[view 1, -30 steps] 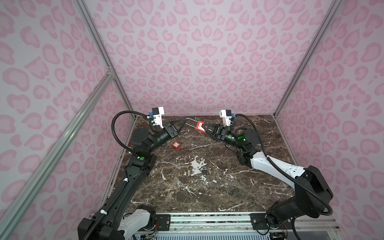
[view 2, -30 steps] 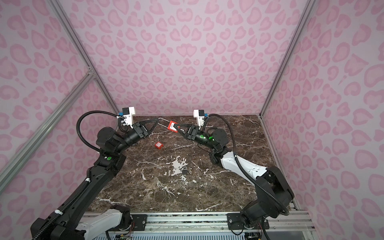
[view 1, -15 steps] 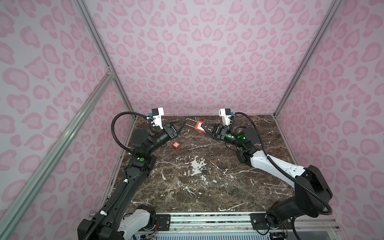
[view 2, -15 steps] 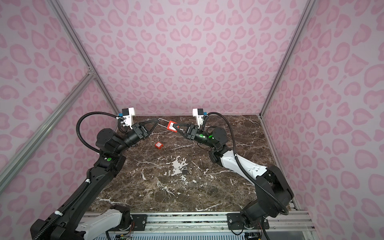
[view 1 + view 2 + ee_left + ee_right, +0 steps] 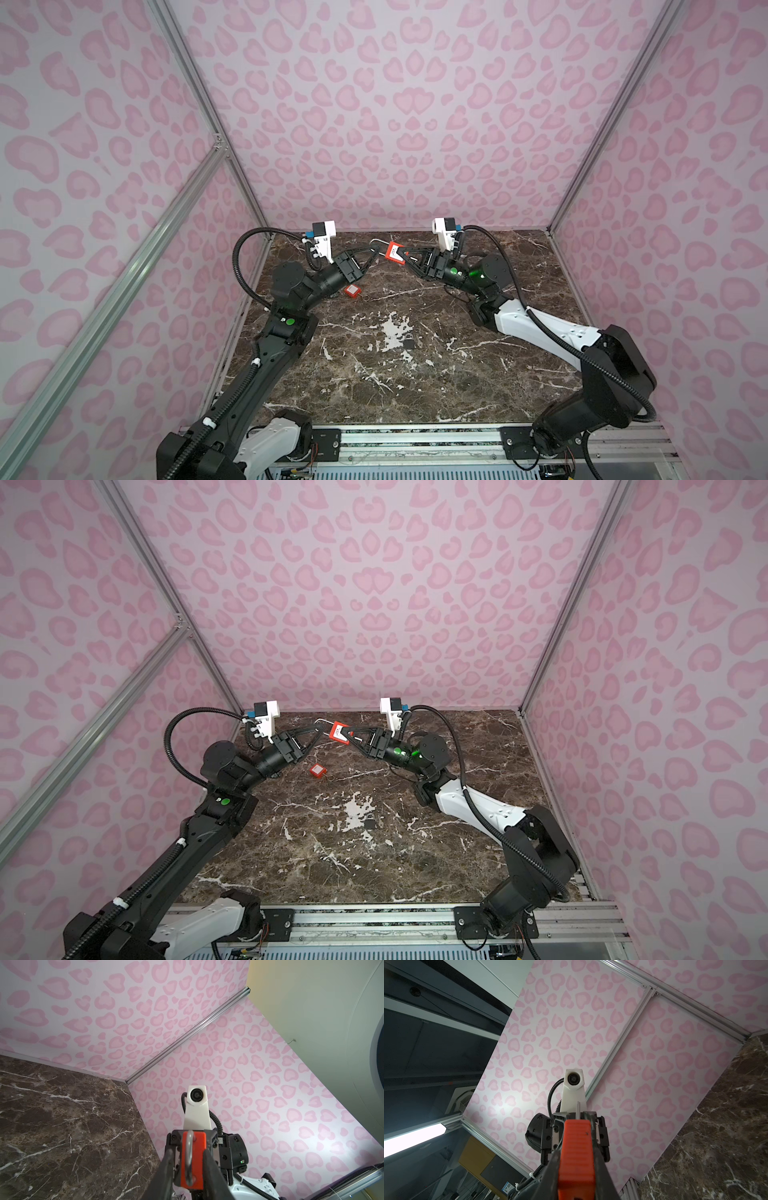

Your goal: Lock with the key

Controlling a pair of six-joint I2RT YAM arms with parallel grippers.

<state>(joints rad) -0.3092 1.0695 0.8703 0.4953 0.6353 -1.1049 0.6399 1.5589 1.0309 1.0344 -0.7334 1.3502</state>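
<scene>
Loosening after being clamped shut a second ago, the left pincer [image 5: 377, 254] now stands slightly parted around the steel shackle [image 5: 189, 1155], with a small red thing lying on the worktop [image 5: 415, 395] beneath it. To its right the red padlock [image 5: 395, 252] is held off the worktop, gripped by the right pincer [image 5: 405, 255]. The left arm looks set to take hold of the padlock's body.
</scene>
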